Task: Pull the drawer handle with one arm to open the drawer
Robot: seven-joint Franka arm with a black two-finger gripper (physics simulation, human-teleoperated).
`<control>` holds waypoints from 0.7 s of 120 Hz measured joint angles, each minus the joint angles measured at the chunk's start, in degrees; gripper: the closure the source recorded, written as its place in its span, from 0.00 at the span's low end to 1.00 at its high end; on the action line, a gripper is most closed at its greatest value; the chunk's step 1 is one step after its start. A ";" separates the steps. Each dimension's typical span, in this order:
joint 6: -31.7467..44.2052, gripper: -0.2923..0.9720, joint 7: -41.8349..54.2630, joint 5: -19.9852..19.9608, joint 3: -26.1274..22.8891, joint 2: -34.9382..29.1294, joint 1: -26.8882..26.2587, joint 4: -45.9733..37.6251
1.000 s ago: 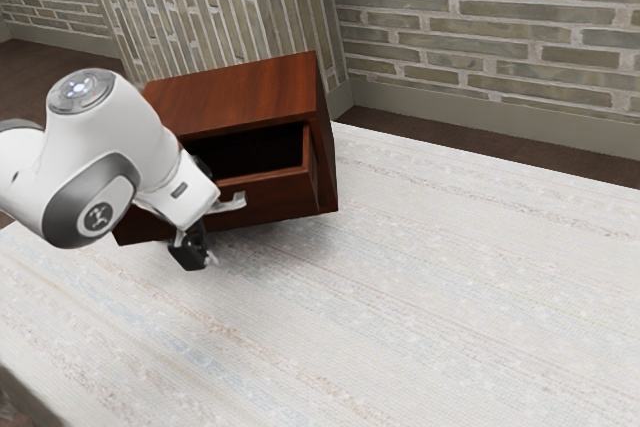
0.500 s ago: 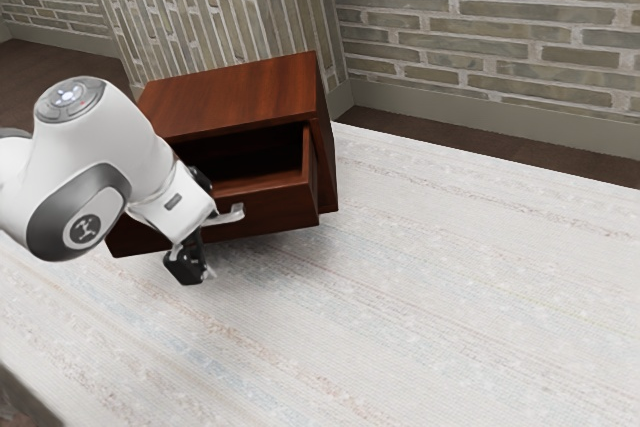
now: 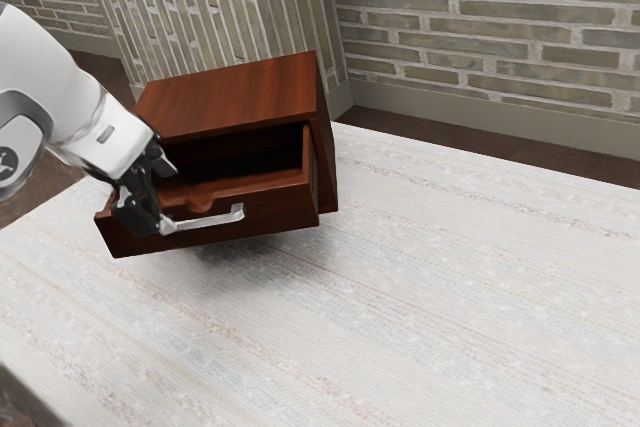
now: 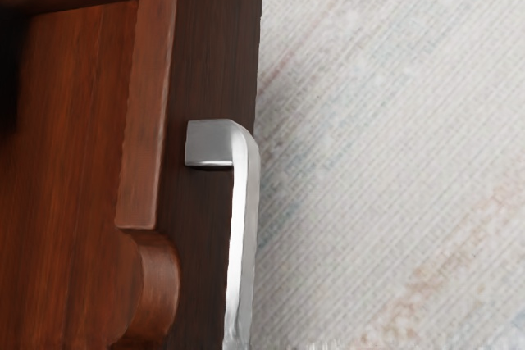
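- The claw (image 3: 143, 215) sits at the 9 o'clock end of the handle (image 3: 205, 220), level with the bar and right against it. I cannot tell whether it is closed around the bar or merely beside it.
- A second ago the claw hung lower, at about 7 o'clock of the handle and apart from it, over the table (image 3: 450, 297). It has since risen and swung toward 9 o'clock, and the arm's white bulk has drawn off toward the picture's 9 to 10 o'clock edge.
- The drawer (image 3: 260, 209) stands partly pulled out of the cabinet (image 3: 235, 97), at 10 o'clock of the table's middle, with a dark gap showing above its front. It is out about as far as it was a second ago.
- My reading is that the opening is already well begun and the claw is taking a new place on the handle, perhaps for a further pull.
- In the wrist view the handle (image 4: 244, 219) runs from its bracket on the drawer front down under the hand, which fits a claw placed over the bar.
- Behind the cabinet, at 12 o'clock, a brick wall (image 3: 480, 17) rises.
- The drawer's outward path, toward 7 o'clock, crosses pale woven table surface where I see nothing lying. The arm's own bulk stands at 9 o'clock of that path.
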 joint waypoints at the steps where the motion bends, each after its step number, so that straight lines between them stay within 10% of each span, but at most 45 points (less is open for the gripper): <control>1: -0.36 0.23 -0.04 0.00 -0.05 0.13 0.00 0.60; 84: -26.78 0.23 -9.63 -8.16 -1.89 14.15 0.68 29.25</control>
